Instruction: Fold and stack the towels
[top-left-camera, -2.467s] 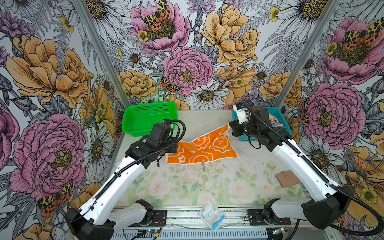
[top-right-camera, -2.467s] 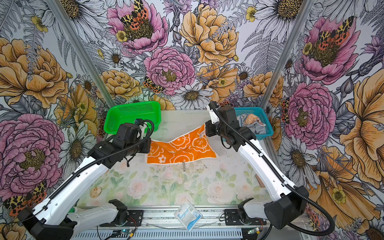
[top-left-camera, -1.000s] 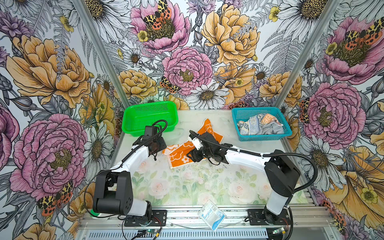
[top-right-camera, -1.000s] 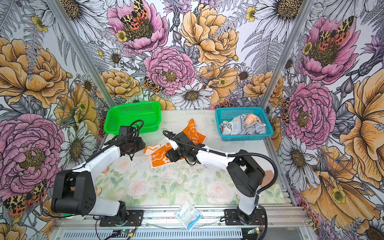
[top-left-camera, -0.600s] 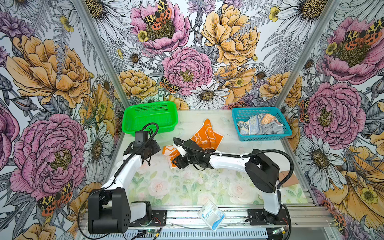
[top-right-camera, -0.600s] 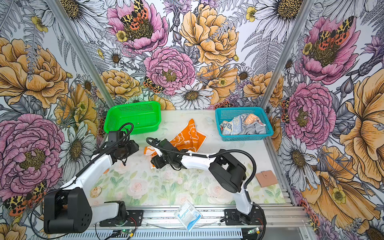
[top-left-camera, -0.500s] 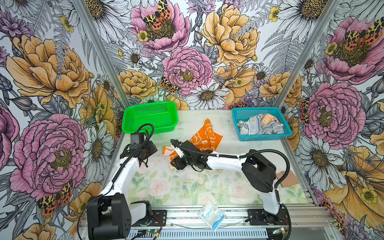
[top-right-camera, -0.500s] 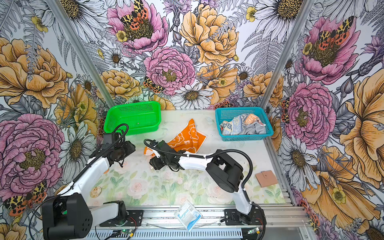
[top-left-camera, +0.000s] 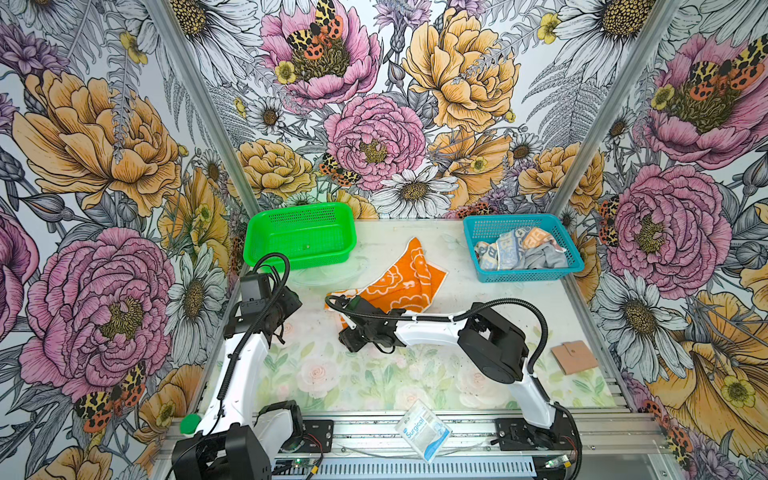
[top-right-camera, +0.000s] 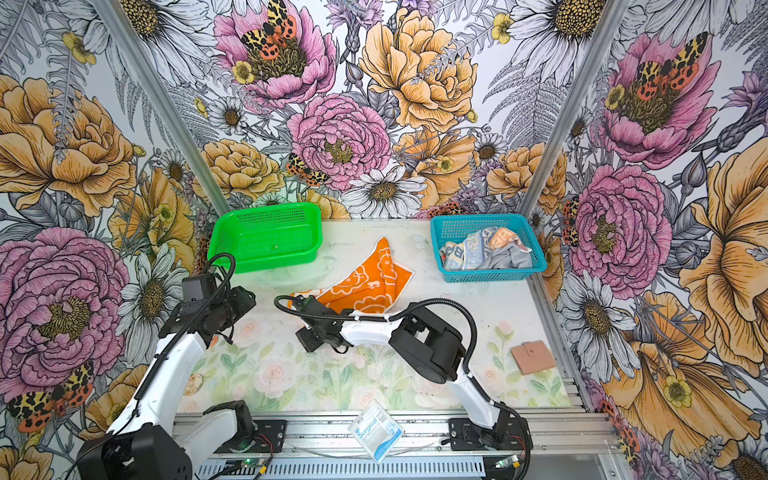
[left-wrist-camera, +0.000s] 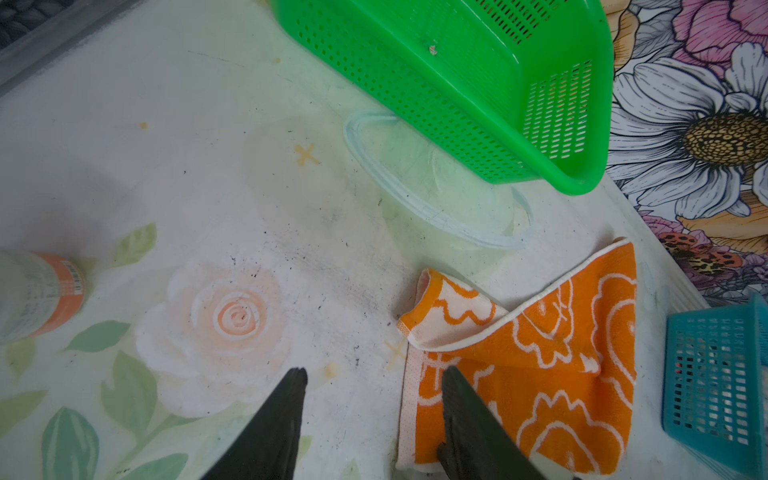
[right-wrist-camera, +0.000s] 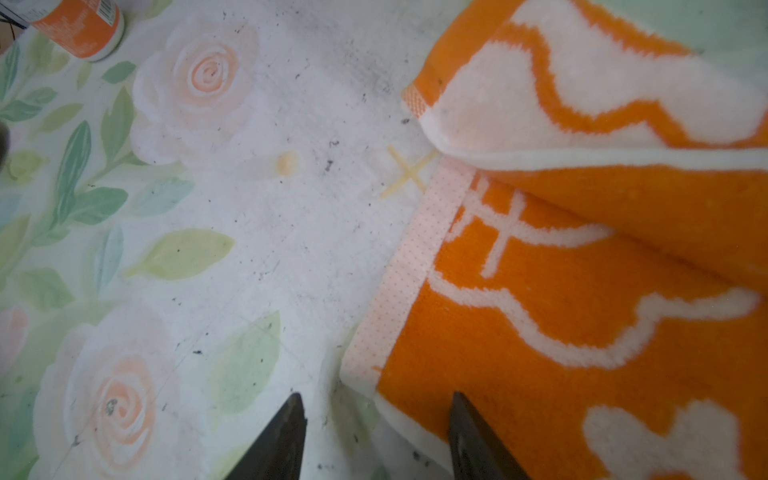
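Orange towel (top-left-camera: 399, 286) dropped, half-folded on table (top-left-camera: 490, 282); left fingers (left-wrist-camera: 286, 399) drawn back, right fingers (right-wrist-camera: 286, 424) beside it, both parted, empty.

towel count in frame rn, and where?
3. Orange flower towel lies half-folded mid-table; lettered towel and grey towel sit crumpled in the blue basket. More could hide beneath those.

The white-blue packet (top-left-camera: 423, 429) at the tabletop's (top-left-camera: 478, 291) 6 o'clock edge reads "Surgical" in both top views. Blue block letters on the towel (top-left-camera: 505, 249) in the teal basket (top-left-camera: 528, 275), at 1 o'clock, are too crumpled to read.
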